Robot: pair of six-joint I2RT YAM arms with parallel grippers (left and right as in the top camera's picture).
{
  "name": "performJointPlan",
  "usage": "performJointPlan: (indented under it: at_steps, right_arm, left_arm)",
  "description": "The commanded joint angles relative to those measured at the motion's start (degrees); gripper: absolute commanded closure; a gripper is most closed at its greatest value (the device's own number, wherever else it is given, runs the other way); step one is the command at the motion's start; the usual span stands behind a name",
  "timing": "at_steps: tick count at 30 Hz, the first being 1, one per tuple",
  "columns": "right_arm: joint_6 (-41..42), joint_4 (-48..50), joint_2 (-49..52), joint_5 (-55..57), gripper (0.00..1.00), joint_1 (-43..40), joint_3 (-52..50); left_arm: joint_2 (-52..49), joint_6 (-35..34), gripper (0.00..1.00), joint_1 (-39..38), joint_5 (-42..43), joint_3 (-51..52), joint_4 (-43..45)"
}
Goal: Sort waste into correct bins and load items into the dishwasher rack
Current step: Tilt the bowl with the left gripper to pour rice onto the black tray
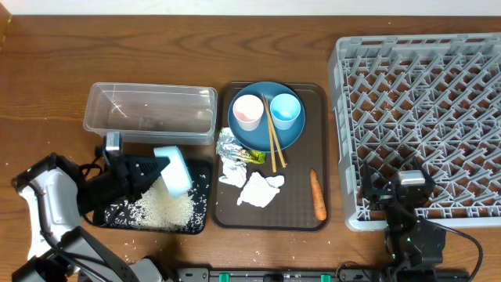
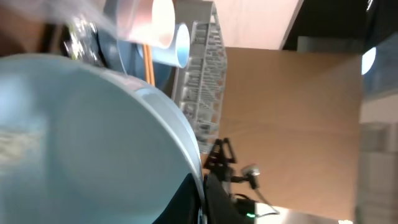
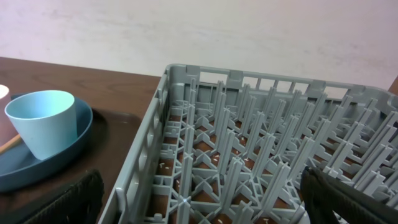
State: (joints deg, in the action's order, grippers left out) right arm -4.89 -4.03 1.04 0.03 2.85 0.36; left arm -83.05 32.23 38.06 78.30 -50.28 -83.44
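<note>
My left gripper (image 1: 163, 171) is shut on the rim of the light-blue bowl (image 1: 174, 170), tipped on its side over the black tray (image 1: 202, 176), where white rice (image 1: 160, 208) lies spread. The bowl fills the lower left of the left wrist view (image 2: 87, 137). The blue plate (image 1: 264, 138) on the brown tray holds the pink cup (image 1: 247, 112), the blue cup (image 1: 284, 110) and chopsticks (image 1: 273, 133). Foil (image 1: 229, 146), a green-yellow wrapper (image 1: 254, 157), tissue (image 1: 258, 189) and a carrot piece (image 1: 318, 196) lie on that tray. My right gripper (image 1: 394, 190) is open over the grey rack's (image 1: 423, 117) front-left corner.
The clear plastic tub (image 1: 150, 112) stands behind the black tray. The brown serving tray (image 1: 307, 219) sits between the bins and the rack. In the right wrist view the blue cup (image 3: 42, 123) and the rack's pegs (image 3: 249, 155) show.
</note>
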Motion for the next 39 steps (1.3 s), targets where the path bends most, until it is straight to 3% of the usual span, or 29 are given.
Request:
performJointPlan:
  at_steps: [1,4,8,11,14,17,22,25,28,31,39]
  right_arm:
    - [-0.35,-0.24,0.00,0.59,0.01,-0.63,-0.04]
    - [-0.35,-0.24,0.00,0.59,0.01,-0.63,-0.04]
    - [-0.35,-0.24,0.00,0.59,0.01,-0.63,-0.04]
    - [-0.35,-0.24,0.00,0.59,0.01,-0.63,-0.04]
    - [-0.35,-0.24,0.00,0.59,0.01,-0.63,-0.04]
    - [-0.35,-0.24,0.00,0.59,0.01,-0.63,-0.04]
    - [-0.33,-0.24,0.00,0.59,0.01,-0.63,-0.04]
    - [-0.33,-0.24,0.00,0.59,0.01,-0.63,-0.04]
    - [-0.35,-0.24,0.00,0.59,0.01,-0.63,-0.04]
    - [-0.35,-0.24,0.00,0.59,0.01,-0.63,-0.04]
    - [-0.35,-0.24,0.00,0.59,0.01,-0.63,-0.04]
  left_arm:
    - [-0.07,1.16,0.94,0.35,2.25,-0.13,0.83]
    - [-0.44,-4.68,0.94,0.55,-0.24,-0.13,6.27]
    - [-0.48,-4.02,0.94,0.63,-0.42,-0.13,7.80]
    - [-0.68,-10.36,0.94,0.66,-2.84,-0.13,9.14]
    - [-0.68,-7.93,0.94,0.79,-2.36,-0.13,10.71]
    - [-1.09,-13.31,0.94,1.03,-4.37,-0.13,12.74]
    - [-1.07,-10.86,0.94,1.03,-3.21,-0.13,6.62]
    - [-1.07,-0.24,0.94,1.05,1.29,-0.13,3.13]
    - [-1.27,-3.65,0.94,1.01,0.63,-0.13,2.14]
    - [-1.11,0.76,0.94,1.03,0.48,-0.13,1.86]
    - [-0.90,1.18,0.94,0.98,-4.33,-0.13,3.58]
